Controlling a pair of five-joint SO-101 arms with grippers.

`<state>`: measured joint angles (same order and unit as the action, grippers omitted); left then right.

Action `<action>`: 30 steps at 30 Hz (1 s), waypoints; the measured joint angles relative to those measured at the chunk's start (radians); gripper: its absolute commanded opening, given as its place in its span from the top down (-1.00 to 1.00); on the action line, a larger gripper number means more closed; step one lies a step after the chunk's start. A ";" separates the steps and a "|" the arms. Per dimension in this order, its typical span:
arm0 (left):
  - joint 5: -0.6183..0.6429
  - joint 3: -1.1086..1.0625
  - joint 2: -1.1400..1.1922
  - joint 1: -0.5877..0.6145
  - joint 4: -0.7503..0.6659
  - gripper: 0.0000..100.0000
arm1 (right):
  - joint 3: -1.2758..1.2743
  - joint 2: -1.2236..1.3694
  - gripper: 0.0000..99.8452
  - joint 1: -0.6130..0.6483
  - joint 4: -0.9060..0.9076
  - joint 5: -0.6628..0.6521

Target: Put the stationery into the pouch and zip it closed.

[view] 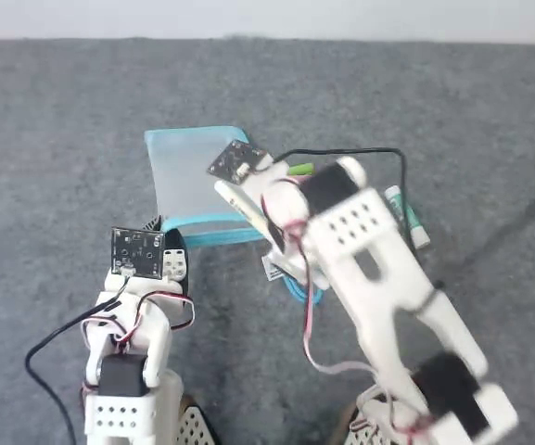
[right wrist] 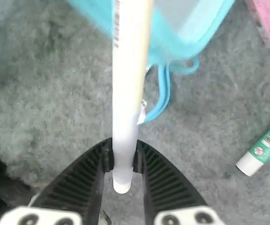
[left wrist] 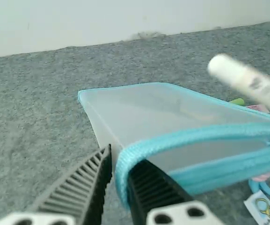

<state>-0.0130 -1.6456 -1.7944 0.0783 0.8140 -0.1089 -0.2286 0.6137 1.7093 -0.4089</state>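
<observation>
A translucent pouch [view: 196,181] with light blue edging rests on the grey carpet with its near edge held up. My left gripper [view: 171,234] is shut on the pouch's blue zip edge [left wrist: 139,150] at its near corner; the jaws [left wrist: 118,180] clamp that edge. My right gripper [view: 276,239] is shut on a long white pen [view: 244,206], held above the pouch's open side. In the right wrist view the white pen [right wrist: 125,93] runs from the gripper [right wrist: 123,161] out over the pouch [right wrist: 186,23]. A green and white marker [view: 406,215] and a pink eraser [right wrist: 266,23] lie on the carpet.
A blue loop strap [right wrist: 165,89] with a paper tag [left wrist: 261,206] trails from the pouch beside the right arm. A small green item [view: 299,170] lies just past the pouch. A black cable [view: 360,151] arcs over the right arm. Bare carpet stretches left and behind.
</observation>
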 measured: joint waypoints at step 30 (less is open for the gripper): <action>0.000 0.000 0.000 0.000 0.000 0.98 | 0.097 0.310 0.99 0.002 0.041 -0.034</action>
<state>-0.0130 -1.6456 -1.7944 0.0783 0.8140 -0.0123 0.0813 0.6153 1.7507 -0.4427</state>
